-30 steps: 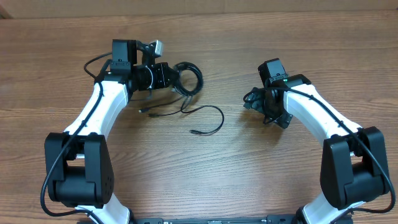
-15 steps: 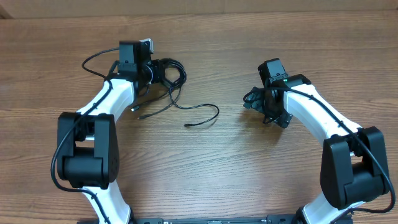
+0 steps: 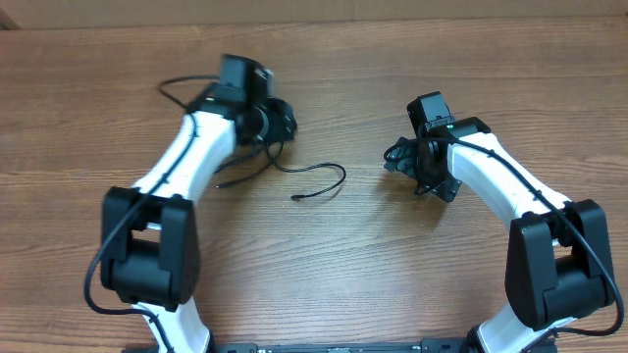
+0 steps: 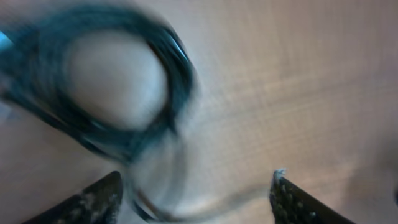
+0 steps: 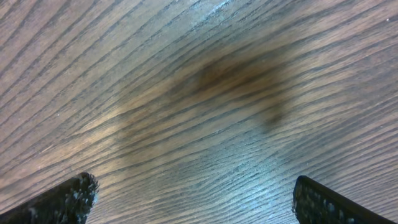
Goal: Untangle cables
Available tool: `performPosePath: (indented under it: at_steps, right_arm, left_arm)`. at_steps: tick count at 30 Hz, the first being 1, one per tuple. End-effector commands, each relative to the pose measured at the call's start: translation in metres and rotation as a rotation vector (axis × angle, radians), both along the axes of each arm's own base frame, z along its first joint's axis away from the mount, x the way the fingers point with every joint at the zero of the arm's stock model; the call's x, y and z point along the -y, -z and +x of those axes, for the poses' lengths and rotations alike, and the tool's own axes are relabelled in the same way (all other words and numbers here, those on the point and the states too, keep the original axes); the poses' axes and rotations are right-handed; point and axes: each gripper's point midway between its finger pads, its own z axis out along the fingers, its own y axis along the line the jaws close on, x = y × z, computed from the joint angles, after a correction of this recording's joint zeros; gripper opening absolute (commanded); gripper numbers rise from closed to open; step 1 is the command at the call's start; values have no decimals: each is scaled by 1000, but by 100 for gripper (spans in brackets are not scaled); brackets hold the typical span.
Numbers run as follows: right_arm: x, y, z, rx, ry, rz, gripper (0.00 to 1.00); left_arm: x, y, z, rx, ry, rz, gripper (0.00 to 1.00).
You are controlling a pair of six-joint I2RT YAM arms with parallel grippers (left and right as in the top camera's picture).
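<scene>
The cables (image 3: 278, 120) lie as a black coiled bundle at the back left of the table, with one loose strand (image 3: 324, 169) trailing right to a small plug end (image 3: 295, 199). My left gripper (image 3: 270, 110) hovers right over the coil. In the blurred left wrist view the coil (image 4: 176, 62) fills the upper left. There the left gripper (image 4: 196, 183) stands open, with a thin strand (image 4: 165, 199) running between its fingers, which do not press on it. My right gripper (image 3: 400, 157) is open over bare wood, and in its own view the right gripper (image 5: 196, 186) has nothing between its fingers.
A thicker black wire (image 3: 177, 88) loops off the left arm behind the coil. A second short strand end (image 3: 222, 182) lies by the left arm's white link. The wooden table (image 3: 392, 255) stretches between the two arms.
The left gripper has opened and let go of the coil. The left arm swung towards the back and right over it. The loose strand shifted a little left. The right arm stayed still.
</scene>
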Motion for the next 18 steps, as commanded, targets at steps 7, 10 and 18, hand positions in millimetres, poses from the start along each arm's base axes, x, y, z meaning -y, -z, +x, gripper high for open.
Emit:
performPosePath:
  at_steps: [7, 10, 18]
  right_arm:
    - [1, 1, 1, 0, -3, -3, 100]
    - [1, 1, 1, 0, -3, -3, 100]
    - [1, 1, 1, 0, -3, -3, 100]
  left_arm:
    - [78, 4, -76, -83, 378, 66, 58]
    - [88, 6, -90, -98, 448, 85, 66]
    - [103, 11, -109, -96, 556, 110, 66]
